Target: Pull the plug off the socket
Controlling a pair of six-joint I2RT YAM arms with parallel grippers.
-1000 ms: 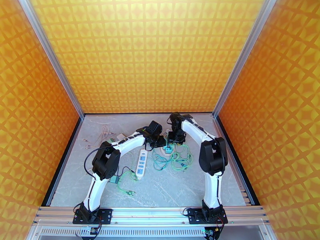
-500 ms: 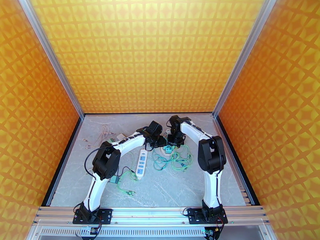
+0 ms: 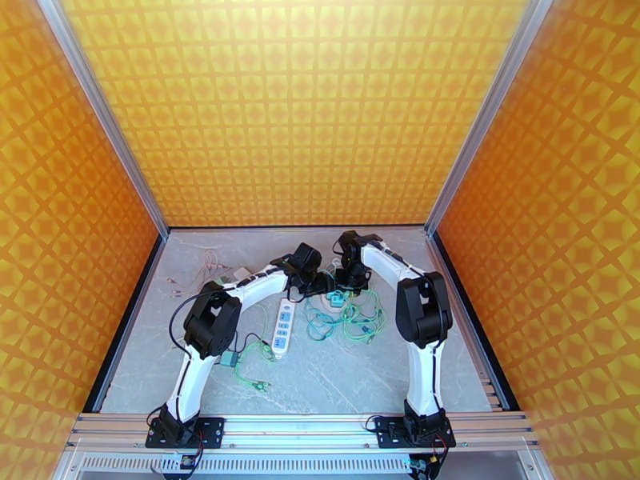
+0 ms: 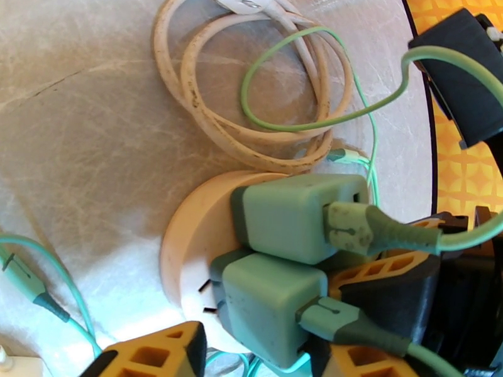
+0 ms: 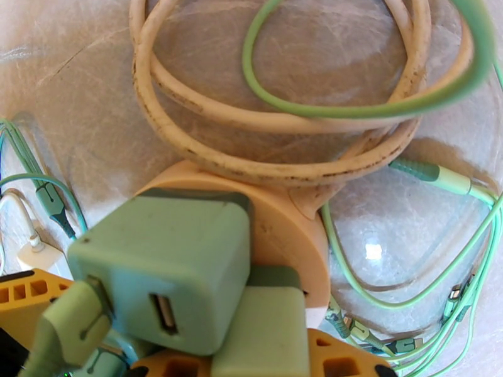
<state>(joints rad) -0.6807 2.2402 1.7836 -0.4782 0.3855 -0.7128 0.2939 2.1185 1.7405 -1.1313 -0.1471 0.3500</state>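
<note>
Two green plugs [image 4: 295, 215] sit in the socket [image 4: 185, 246]; left pincer [image 4: 251, 359] and right pincer [image 3: 345, 285] flank them, grip impossible to tell.

Bare table [image 3: 344, 378] lies open on the near side. Around the round socket [image 4: 188, 246], a looped cream cord [image 4: 276, 159] crowds the far side, tangled green cables [image 3: 356, 318] the right, and a white power strip [image 3: 283, 326] the near left.

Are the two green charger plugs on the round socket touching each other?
Touching. In the left wrist view, the upper green plug sits right against the lower green plug on the round socket, with no gap between them.
</note>
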